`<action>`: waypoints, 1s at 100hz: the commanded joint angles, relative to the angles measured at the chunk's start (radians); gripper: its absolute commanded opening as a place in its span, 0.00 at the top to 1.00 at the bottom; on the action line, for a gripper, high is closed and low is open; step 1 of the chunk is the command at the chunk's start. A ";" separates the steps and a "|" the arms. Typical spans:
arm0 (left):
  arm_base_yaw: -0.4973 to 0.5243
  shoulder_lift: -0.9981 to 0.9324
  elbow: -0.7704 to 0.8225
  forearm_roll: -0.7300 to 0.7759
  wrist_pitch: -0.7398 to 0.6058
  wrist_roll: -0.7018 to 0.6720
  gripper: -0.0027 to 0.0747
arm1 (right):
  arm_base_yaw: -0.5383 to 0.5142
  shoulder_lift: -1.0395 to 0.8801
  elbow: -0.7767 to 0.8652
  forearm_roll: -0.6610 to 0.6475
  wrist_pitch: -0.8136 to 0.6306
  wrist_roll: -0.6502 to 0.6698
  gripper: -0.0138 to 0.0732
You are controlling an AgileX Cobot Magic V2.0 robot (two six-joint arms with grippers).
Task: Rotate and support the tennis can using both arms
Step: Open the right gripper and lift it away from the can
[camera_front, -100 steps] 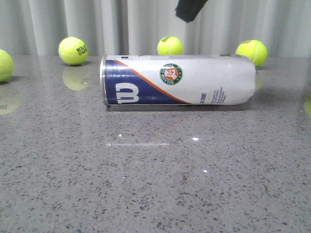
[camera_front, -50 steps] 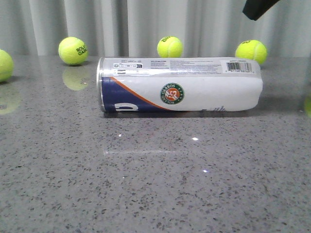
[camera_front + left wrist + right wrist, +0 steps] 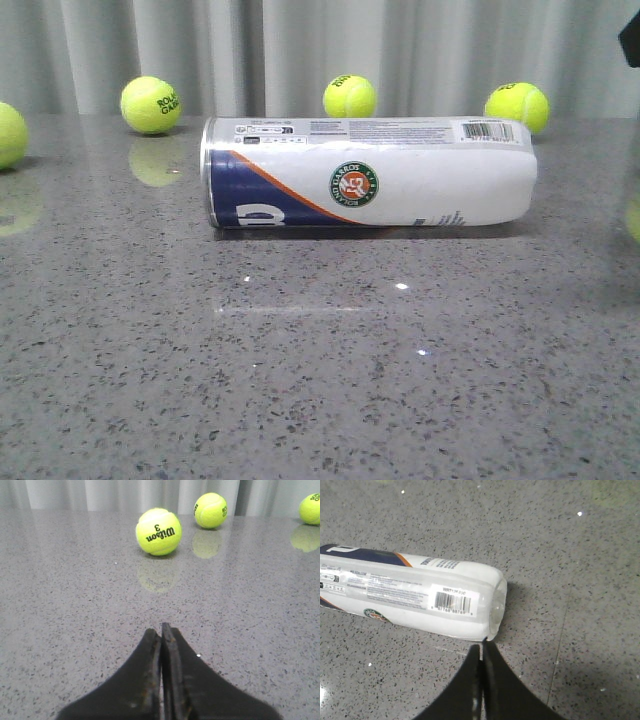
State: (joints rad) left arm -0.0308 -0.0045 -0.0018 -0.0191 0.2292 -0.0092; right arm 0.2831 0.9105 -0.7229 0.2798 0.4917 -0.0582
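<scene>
The tennis can [image 3: 370, 172] lies on its side on the grey table, metal rim [image 3: 206, 172] to the left, barcode on top and the Roland Garros badge facing me. Only a lower sliver of the "W" shows. It also shows in the right wrist view [image 3: 410, 595]. My right gripper [image 3: 481, 645] is shut and empty, its tips close to the can's clear end [image 3: 497, 605]; I cannot tell whether they touch. A black bit of the right arm [image 3: 631, 40] shows at the far right edge. My left gripper [image 3: 161, 627] is shut and empty over bare table, with no can in its view.
Several yellow-green tennis balls lie along the back by the curtain, one at the left [image 3: 150, 104], one in the middle [image 3: 350, 96] and one at the right [image 3: 517, 107]. Another ball [image 3: 8, 133] is at the left edge. A Wilson 3 ball [image 3: 158, 531] lies ahead of the left gripper.
The can has rolled so that the "W" went down and the barcode came on top. The black right arm has moved from above the can to the right edge.
</scene>
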 commanded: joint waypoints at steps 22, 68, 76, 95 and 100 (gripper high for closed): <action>0.001 -0.040 0.047 -0.004 -0.133 -0.008 0.99 | -0.008 -0.326 0.249 0.011 -0.262 0.001 0.90; 0.001 -0.038 -0.051 -0.054 -0.138 -0.008 0.99 | -0.008 -0.649 0.422 0.011 -0.291 -0.034 0.90; 0.001 -0.022 -0.106 -0.050 -0.082 -0.008 0.99 | -0.008 -0.648 0.422 0.011 -0.290 -0.034 0.90; 0.001 0.110 -0.284 -0.052 0.152 -0.008 0.99 | -0.008 -0.648 0.422 0.011 -0.289 -0.034 0.90; 0.001 0.163 -0.333 -0.054 0.209 -0.008 0.99 | -0.008 -0.648 0.422 0.011 -0.289 -0.034 0.90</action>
State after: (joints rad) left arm -0.0308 0.0651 -0.2310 -0.0605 0.3982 -0.0092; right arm 0.2831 0.2551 -0.2756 0.2816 0.2708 -0.0817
